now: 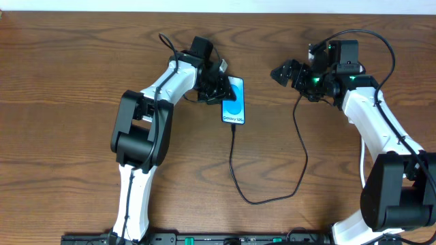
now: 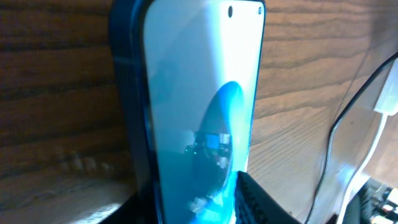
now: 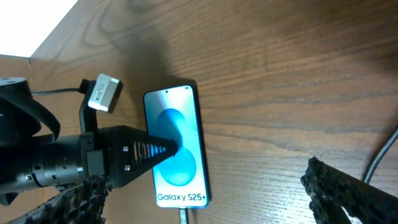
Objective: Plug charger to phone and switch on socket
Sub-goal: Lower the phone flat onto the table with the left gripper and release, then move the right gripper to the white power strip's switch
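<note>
The phone (image 1: pixel 233 102) lies flat on the wooden table, its cyan screen up with the text "Galaxy S25+"; it also shows in the right wrist view (image 3: pixel 186 124) and fills the left wrist view (image 2: pixel 199 93). The black charger cable (image 1: pixel 235 170) runs from the phone's bottom edge, where its plug tip (image 3: pixel 183 216) sits against the port, loops down and back up toward the right arm. My left gripper (image 1: pixel 216 87) is closed on the phone's left side, one finger across the screen (image 2: pixel 249 199). My right gripper (image 1: pixel 283 73) is open and empty, right of the phone. I cannot tell whether the socket is in view.
The table (image 1: pixel 68 82) is brown wood. A white piece with a white cord (image 2: pixel 387 96) shows at the right edge of the left wrist view; I cannot tell what it is. The right arm's own black cable (image 1: pixel 381 41) arcs above it.
</note>
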Robot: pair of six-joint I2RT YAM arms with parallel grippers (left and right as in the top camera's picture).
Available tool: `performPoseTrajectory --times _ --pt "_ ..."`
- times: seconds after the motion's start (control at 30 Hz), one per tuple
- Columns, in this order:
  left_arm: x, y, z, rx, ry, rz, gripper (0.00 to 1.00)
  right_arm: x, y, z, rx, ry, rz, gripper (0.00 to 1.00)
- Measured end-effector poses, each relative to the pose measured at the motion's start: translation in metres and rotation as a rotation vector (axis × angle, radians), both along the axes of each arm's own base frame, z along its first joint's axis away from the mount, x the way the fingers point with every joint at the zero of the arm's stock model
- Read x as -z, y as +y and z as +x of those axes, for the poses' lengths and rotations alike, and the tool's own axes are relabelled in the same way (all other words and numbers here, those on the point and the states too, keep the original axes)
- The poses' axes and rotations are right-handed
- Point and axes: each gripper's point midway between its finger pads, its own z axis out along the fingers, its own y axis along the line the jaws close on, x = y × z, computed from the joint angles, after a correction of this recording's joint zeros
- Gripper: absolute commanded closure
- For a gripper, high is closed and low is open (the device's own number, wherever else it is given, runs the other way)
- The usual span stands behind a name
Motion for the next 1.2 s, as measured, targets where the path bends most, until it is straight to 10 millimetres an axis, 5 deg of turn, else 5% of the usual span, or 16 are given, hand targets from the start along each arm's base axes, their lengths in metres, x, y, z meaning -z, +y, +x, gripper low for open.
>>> performPoseTrajectory --times 0.3,0.6,0.8,1.03,1.1,1.2 --pt "-0.001 0.002 0.003 -0.005 -0.019 0.025 0.55 0.014 -0.011 -0.010 0.043 0.073 -0.062 0.01" --pt "-0.005 0.012 0.013 -0.015 -0.086 0.100 0.21 0.034 -0.036 -0.023 0.113 0.158 -0.204 0.01" --pt "-0.009 0.021 0.022 -0.022 -0.140 0.163 0.15 0.041 -0.053 -0.046 0.125 0.264 -0.305 0.01" --pt "-0.015 0.067 0.044 -0.109 -0.216 0.327 0.14 0.001 -0.090 -0.048 0.167 0.307 -0.420 0.01" --pt "-0.031 0.085 0.056 -0.136 -0.282 0.380 0.10 -0.012 -0.104 -0.049 0.190 0.315 -0.448 0.01" --pt "-0.084 0.109 0.079 -0.200 -0.452 0.444 0.08 -0.029 -0.129 -0.050 0.244 0.321 -0.495 0.01"
